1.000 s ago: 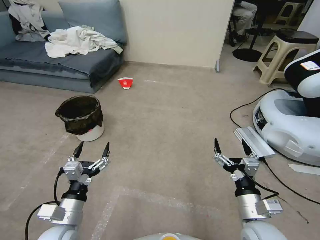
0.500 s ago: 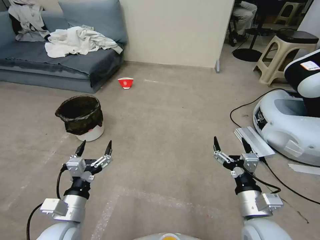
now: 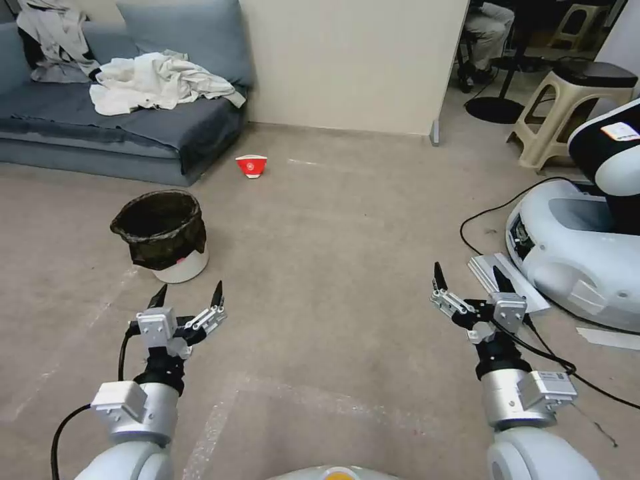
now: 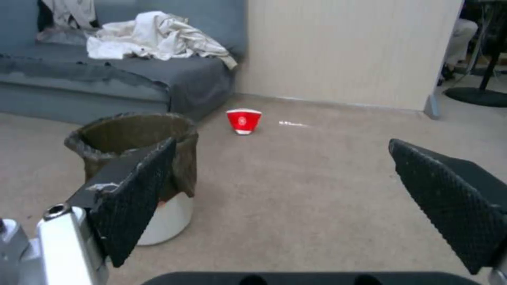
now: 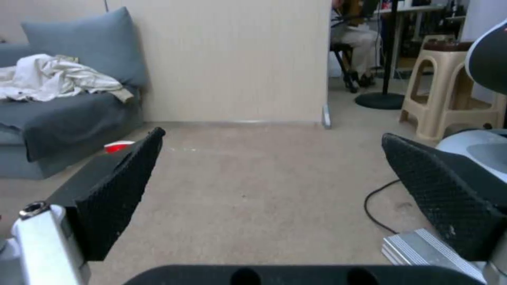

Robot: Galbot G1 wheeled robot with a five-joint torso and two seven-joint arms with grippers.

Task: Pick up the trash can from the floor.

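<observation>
The trash can (image 3: 163,235), a small white bin with a crinkly black liner over its rim, stands upright on the beige carpet floor (image 3: 320,233) at the left. My left gripper (image 3: 188,295) hovers open just short of it and slightly to its right, holding nothing. In the left wrist view the trash can (image 4: 140,158) sits partly behind one finger (image 4: 134,202). My right gripper (image 3: 470,278) is open and empty over bare carpet on the right; in the right wrist view its fingers (image 5: 113,194) frame open floor (image 5: 253,178).
A red-and-white paper bowl (image 3: 251,165) lies beyond the can near the blue sofa (image 3: 120,120) with heaped clothes. Another white robot base (image 3: 580,247), a grey ribbed block (image 3: 507,283) and black cables (image 3: 493,213) crowd the right. A beige stool (image 3: 567,113) stands behind.
Both arms have moved slightly: the left gripper turned a little in place, the right gripper rose a little. The trash can has not moved.
</observation>
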